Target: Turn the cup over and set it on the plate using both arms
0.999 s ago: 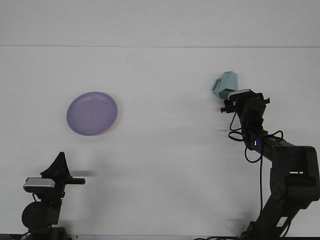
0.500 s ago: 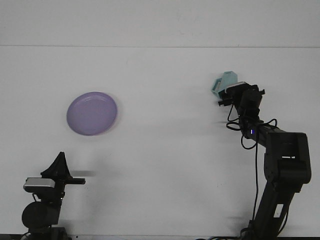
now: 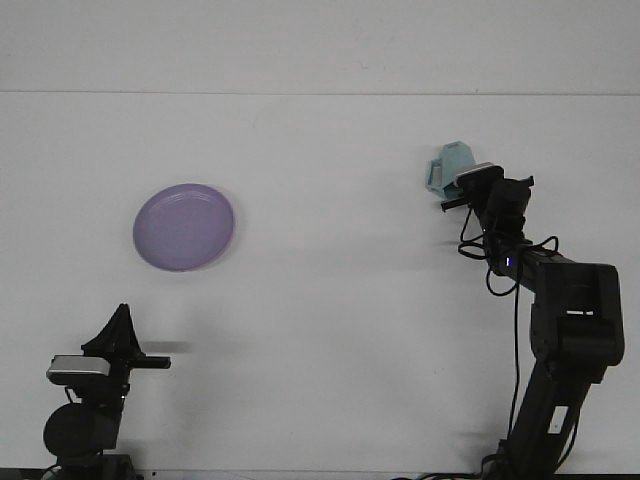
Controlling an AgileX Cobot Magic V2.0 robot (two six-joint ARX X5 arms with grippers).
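— Where is your cup [image 3: 449,166]?
— Far right of the counter [image 3: 330,300], at the right tool [image 3: 452,186]; grip state cannot be told. The plate [image 3: 184,226] lies well apart, left.

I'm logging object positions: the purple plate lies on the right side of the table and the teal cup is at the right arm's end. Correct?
Not quite. The front view shows the purple plate on the left side of the table; the teal cup is indeed at the right arm's end.
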